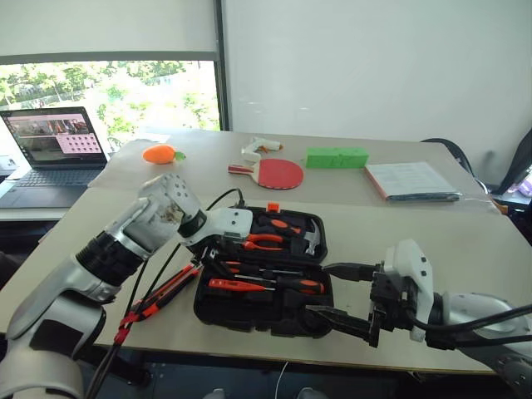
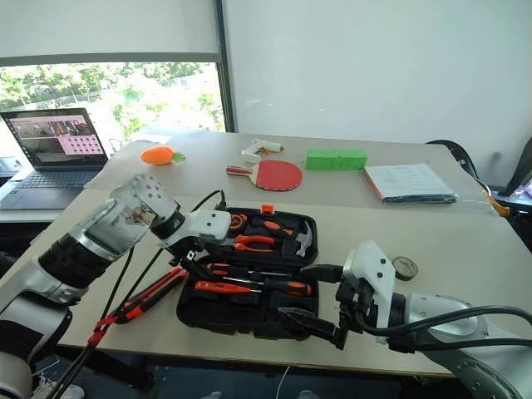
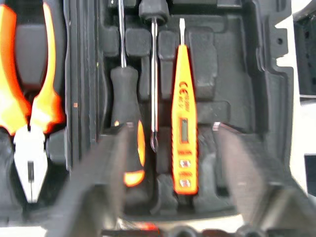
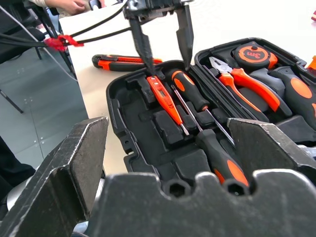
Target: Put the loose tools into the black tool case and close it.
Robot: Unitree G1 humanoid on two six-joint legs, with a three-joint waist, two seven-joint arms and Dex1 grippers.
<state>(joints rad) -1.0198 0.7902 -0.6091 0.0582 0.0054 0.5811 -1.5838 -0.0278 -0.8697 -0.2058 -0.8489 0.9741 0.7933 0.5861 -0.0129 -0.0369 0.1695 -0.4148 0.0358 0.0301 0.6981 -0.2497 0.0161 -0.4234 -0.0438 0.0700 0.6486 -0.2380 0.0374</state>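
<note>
The black tool case (image 1: 249,320) lies open at the table's front edge. In its near half rest a slim red-orange screwdriver (image 3: 182,113) and two black-and-orange screwdrivers (image 4: 190,89) (image 4: 222,165). My left gripper (image 1: 208,262) hovers just above the case's left end, pointing steeply down. It is open, its fingers (image 4: 143,47) straddling the slim screwdriver's handle end with nothing between them. A black-and-orange utility knife (image 1: 166,291) lies on the table left of the case. A small tape roll (image 2: 405,267) sits on the table right of the case. My right gripper (image 1: 332,293) stands open at the case's front right corner.
Orange-handled pliers (image 1: 264,243), a hammer (image 1: 309,239) and a tape measure (image 4: 254,52) fill the far half of the case. Further back lie a red paddle (image 1: 278,173), a green block (image 1: 336,157), a stack of papers (image 1: 411,180), an orange toy (image 1: 160,154) and a laptop (image 1: 54,150).
</note>
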